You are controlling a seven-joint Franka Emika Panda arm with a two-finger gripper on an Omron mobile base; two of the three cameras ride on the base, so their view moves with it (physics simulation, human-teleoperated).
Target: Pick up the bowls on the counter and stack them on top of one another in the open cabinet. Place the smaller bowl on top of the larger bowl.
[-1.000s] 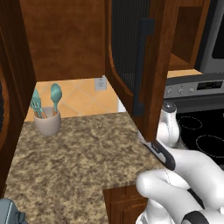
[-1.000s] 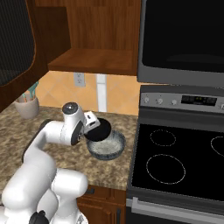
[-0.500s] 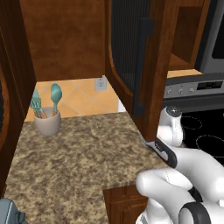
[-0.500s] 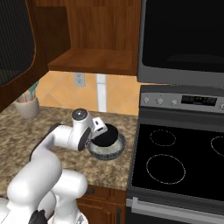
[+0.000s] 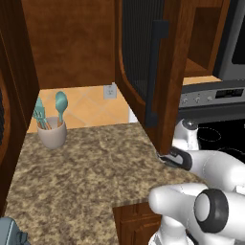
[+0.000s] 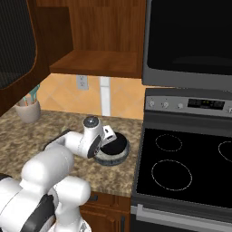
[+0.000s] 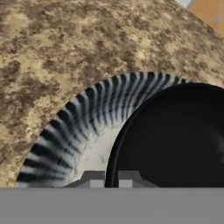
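Note:
The dark bowl (image 7: 175,140) rests inside the pale grey bowl (image 7: 78,127), whose rim is dark-striped. Both stand on the speckled counter (image 6: 27,140) just left of the stove; from the right base they read as one stack, the dark bowl (image 6: 115,144) on the pale bowl (image 6: 118,157). My gripper (image 7: 111,179) is low at their near-left edge, its fingertips (image 7: 94,178) close together with the dark bowl's rim between them; from the right base the gripper (image 6: 108,139) touches the stack. The open cabinet (image 5: 72,43) is above the counter, its ribbed door (image 5: 148,62) swung out and hiding the bowls in the left base view.
A beige utensil cup (image 5: 51,134) with teal spoons stands at the counter's back left. The black stove top (image 6: 181,167) borders the bowls on the right, with a microwave (image 6: 190,41) above it. The cabinet's wooden shelf (image 6: 95,61) hangs over the counter's back.
The hand has swung right and dropped lower onto the bowls' near rim. The dark bowl now lies flatter in the pale one.

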